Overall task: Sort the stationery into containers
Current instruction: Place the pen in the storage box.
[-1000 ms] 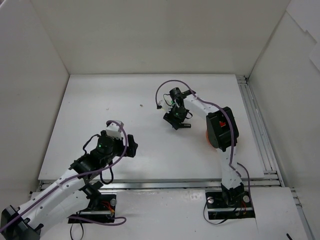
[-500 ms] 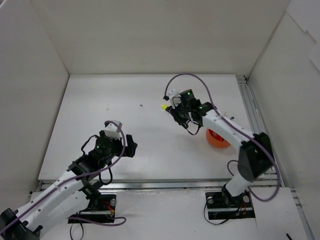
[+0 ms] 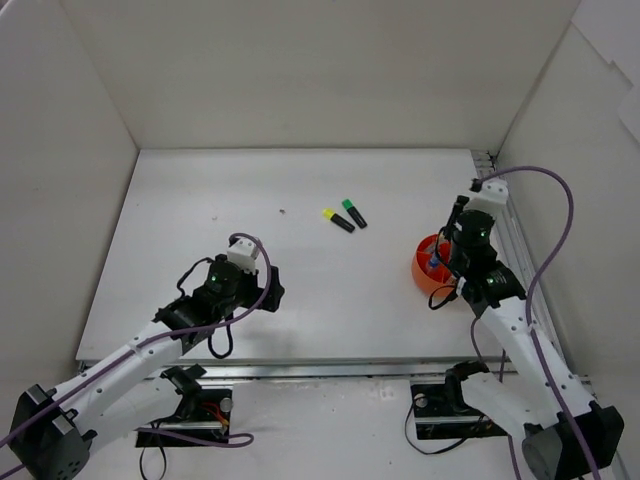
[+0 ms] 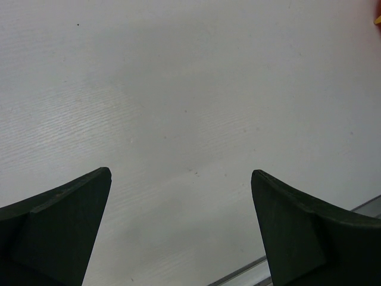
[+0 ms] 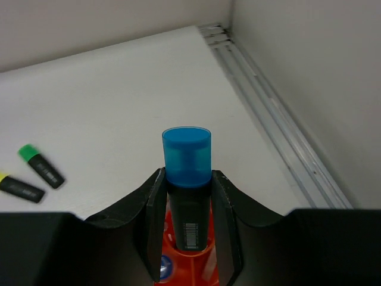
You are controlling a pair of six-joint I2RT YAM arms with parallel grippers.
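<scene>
My right gripper [image 5: 188, 174] is shut on a black highlighter with a blue cap [image 5: 187, 156], held upright in the air well above the orange-red pot [image 5: 199, 269]. In the top view that gripper [image 3: 466, 216] hangs over the pot [image 3: 422, 272] at the right side of the table. A blue-capped item [image 5: 161, 266] sits inside the pot. A yellow-capped highlighter [image 3: 338, 220] and a green-capped one [image 3: 354, 212] lie side by side on the table's middle back, also seen as green [image 5: 41, 165] and yellow [image 5: 21, 188]. My left gripper [image 4: 181, 173] stands open over bare table, at the front left [image 3: 268, 290].
Metal rails [image 3: 512, 250] run along the table's right edge, close behind the pot, and show beside it in the right wrist view [image 5: 268, 101]. White walls [image 3: 300, 70] close in the back and both sides. A rail [image 3: 300, 368] borders the front edge.
The right arm has swung from the table's middle to the pot at the right, carrying the blue-capped highlighter. The yellow and green highlighters now lie uncovered. The left arm shifted slightly right.
</scene>
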